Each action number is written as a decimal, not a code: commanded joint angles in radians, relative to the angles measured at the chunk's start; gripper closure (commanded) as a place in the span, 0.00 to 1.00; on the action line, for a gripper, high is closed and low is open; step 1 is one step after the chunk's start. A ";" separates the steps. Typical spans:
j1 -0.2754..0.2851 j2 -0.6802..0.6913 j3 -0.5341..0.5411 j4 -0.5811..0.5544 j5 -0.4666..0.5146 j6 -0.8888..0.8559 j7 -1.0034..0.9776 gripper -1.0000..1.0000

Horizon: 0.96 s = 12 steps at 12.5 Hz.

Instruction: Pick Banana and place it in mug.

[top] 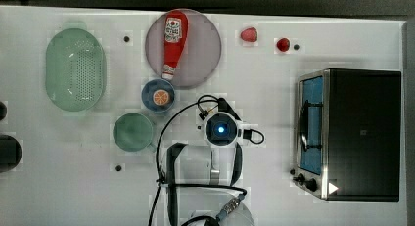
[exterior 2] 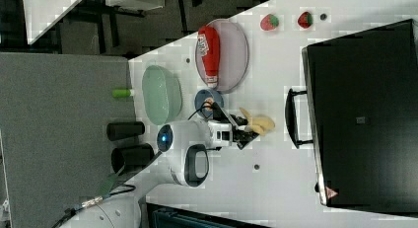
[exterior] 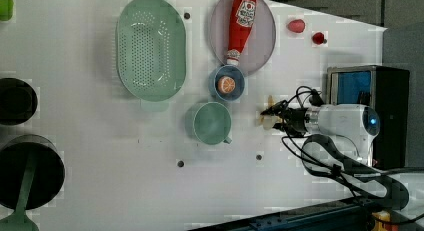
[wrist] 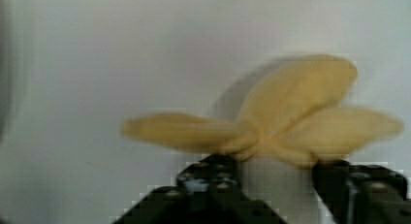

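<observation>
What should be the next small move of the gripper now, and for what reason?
Probably lift the banana. The wrist view shows the gripper with a finger on either side of the banana's joined end, its pale body filling the space between them. The mug stands empty, so lifting comes next.

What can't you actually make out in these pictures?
- Grip: in the wrist view the black fingers flank the blurred pale yellow toy banana; contact is unclear.
- In the top view, the arm's white wrist housing covers that banana.
- Inside of the round muted-green mug: looks empty, but too small to be sure.
- Silver and black toaster oven: nothing behind the door can be made out.
</observation>
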 commanded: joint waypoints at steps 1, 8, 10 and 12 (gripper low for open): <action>0.001 -0.028 -0.006 -0.010 -0.003 0.000 -0.031 0.73; -0.014 -0.340 -0.044 0.031 -0.003 -0.331 -0.031 0.73; -0.014 -0.473 -0.054 0.101 -0.004 -0.544 -0.032 0.73; -0.012 -0.552 -0.053 0.162 -0.004 -0.722 -0.031 0.73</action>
